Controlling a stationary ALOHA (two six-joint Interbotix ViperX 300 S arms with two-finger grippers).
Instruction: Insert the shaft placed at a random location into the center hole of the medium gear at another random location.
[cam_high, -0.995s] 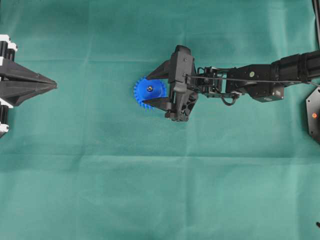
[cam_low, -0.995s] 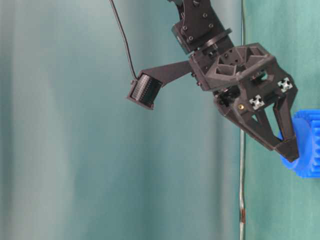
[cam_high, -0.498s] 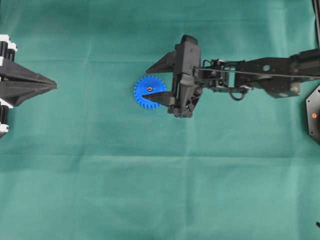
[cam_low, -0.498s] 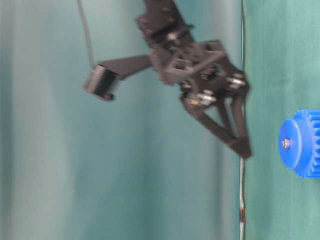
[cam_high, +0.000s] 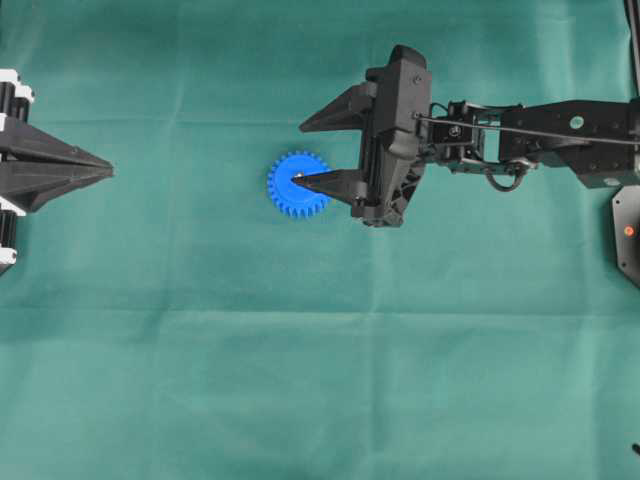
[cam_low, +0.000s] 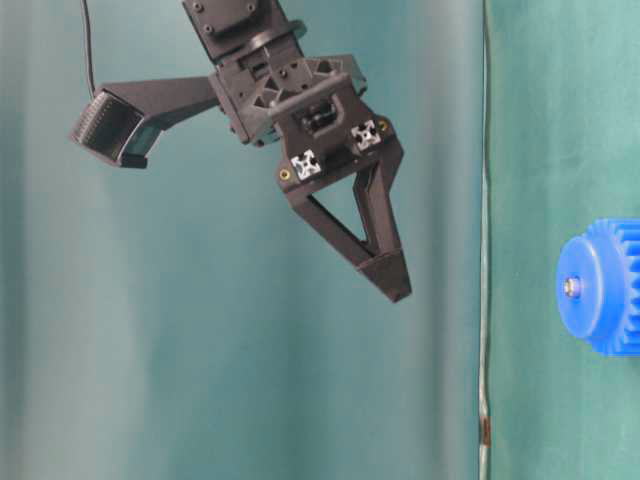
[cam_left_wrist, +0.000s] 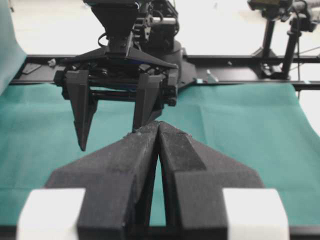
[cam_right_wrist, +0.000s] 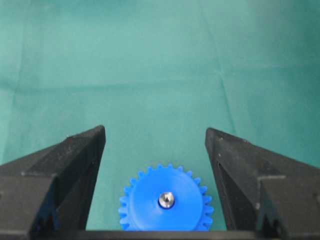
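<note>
The right end effector is being held above the table, raised clear of the cloth, its two fingers spread wide apart with nothing between them. The left end effector is being kept at the table's far left edge, fingers pressed together.

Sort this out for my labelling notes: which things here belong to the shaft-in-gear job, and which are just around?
Job:
- blue gear
- silver shaft, seated in the gear's hub
- right claw, open and clear of the gear

Just around:
- left claw, shut at the cloth's edge
- green cloth
</note>
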